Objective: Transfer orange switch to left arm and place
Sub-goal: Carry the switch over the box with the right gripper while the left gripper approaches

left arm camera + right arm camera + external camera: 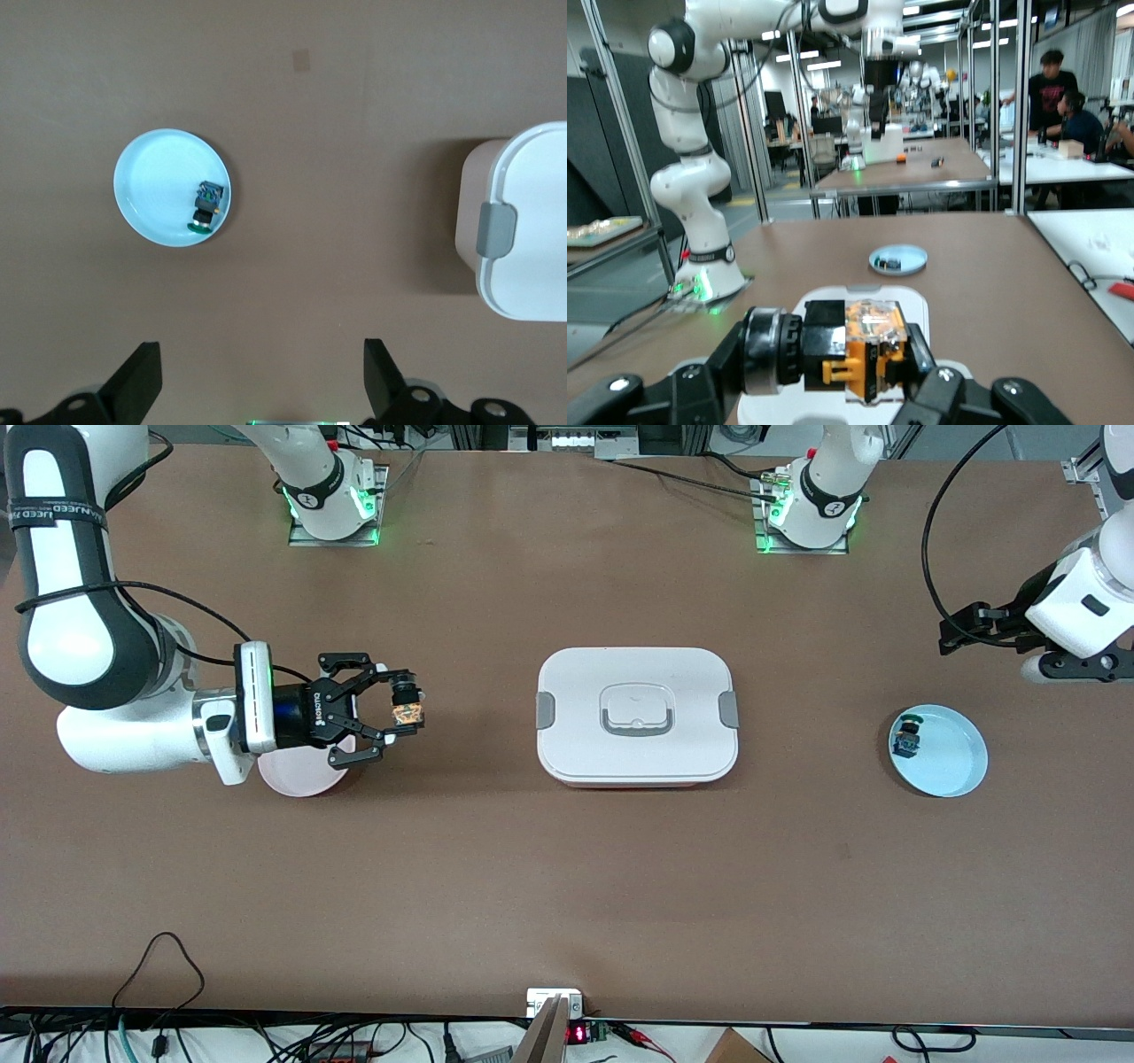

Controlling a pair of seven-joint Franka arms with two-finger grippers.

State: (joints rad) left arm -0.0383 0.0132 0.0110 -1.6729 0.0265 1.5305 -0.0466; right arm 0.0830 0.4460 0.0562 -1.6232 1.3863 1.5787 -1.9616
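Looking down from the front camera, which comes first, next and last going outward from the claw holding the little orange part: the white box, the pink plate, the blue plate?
From the right gripper:
1. Pink plate, just beneath it.
2. White box, mid-table.
3. Blue plate, at the left arm's end.

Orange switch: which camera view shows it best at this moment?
The right wrist view: the orange switch fills the foreground, clamped in the right gripper, with its orange body and black end plain to see. The front view shows it only as a tiny thing in that gripper. The left wrist view does not show it.
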